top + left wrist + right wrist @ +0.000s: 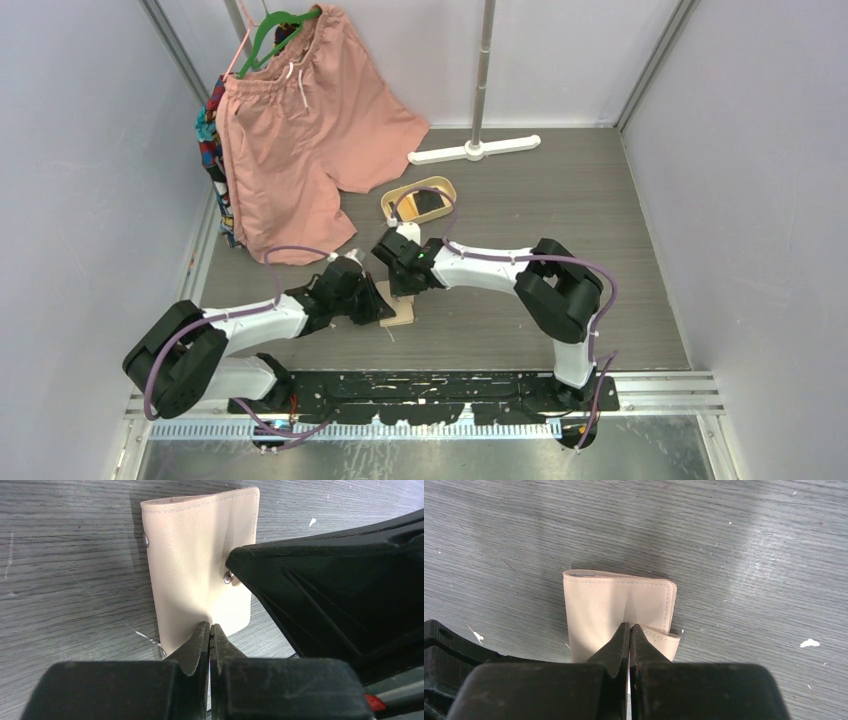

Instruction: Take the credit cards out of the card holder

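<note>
From the near table edge, two robot arms reach inward and meet at the middle of the grey wood-grain table [600,200]. The left gripper [210,630] has its fingers clenched tight, with no gap between them, nipping the near edge of the beige card holder [190,555], where the leather puckers. The right gripper [629,630] is equally clamped, pinching the holder's flap from the other side. The holder lies folded on the table between them, with silver snap studs visible. Just beyond sits an oval tan tray [395,197] with a dark card [430,203] inside. Farther back, pink shorts [300,130] hang from a green hanger [275,25].
</note>
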You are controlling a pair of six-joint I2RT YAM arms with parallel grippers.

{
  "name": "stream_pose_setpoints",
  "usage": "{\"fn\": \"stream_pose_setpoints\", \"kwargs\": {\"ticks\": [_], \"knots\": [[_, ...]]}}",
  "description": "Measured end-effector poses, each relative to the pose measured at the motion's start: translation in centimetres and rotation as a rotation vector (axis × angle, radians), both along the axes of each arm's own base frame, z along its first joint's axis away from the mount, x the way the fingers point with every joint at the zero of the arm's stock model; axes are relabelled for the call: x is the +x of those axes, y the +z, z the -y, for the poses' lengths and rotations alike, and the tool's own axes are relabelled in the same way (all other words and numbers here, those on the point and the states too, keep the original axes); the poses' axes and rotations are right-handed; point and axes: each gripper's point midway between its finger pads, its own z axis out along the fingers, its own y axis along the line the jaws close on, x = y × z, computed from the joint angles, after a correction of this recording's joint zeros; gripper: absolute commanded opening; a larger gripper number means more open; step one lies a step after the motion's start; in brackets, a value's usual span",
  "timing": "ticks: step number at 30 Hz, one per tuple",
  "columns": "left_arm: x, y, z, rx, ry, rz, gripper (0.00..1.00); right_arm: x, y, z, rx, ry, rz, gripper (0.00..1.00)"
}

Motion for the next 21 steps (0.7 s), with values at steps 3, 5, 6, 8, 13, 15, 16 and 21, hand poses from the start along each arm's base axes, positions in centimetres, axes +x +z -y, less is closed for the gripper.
{"fn": "stream_pose_setpoints", "kwargs": {"ticks": [3,5,6,8,13,15,16,21], "knots": [[0.01,0.01,0.00,0.000,0.000,0.000,0.01,-0.05,-0.16,-0.23,0.000,0.003,0.021,0.01],[0.00,0.00,-0.02,0.000,0.001,0.001,0.01,0.02,-0.37,-0.49,0.015,0.005,0.034,0.01],[0.02,-0.01,-0.04,0.001,0.002,0.002,0.01,0.06,-0.50,-0.62,0.022,0.009,0.039,0.01],[0.02,-0.03,-0.12,0.001,0.005,0.005,0.01,0.10,-0.62,-0.77,0.034,0.018,0.050,0.01],[0.07,-0.03,-0.18,-0.007,0.011,0.013,0.01,0.08,-0.61,-0.85,0.065,0.052,0.082,0.01],[0.09,-0.06,-0.22,-0.009,0.015,0.013,0.01,0.05,-0.63,-0.82,0.076,0.067,0.096,0.01],[0.09,-0.06,-0.21,-0.011,0.015,0.014,0.01,0.04,-0.62,-0.81,0.081,0.074,0.102,0.01],[0.23,-0.08,-0.34,-0.017,0.025,0.015,0.01,-0.06,-0.62,-0.79,0.116,0.106,0.137,0.07]]}}
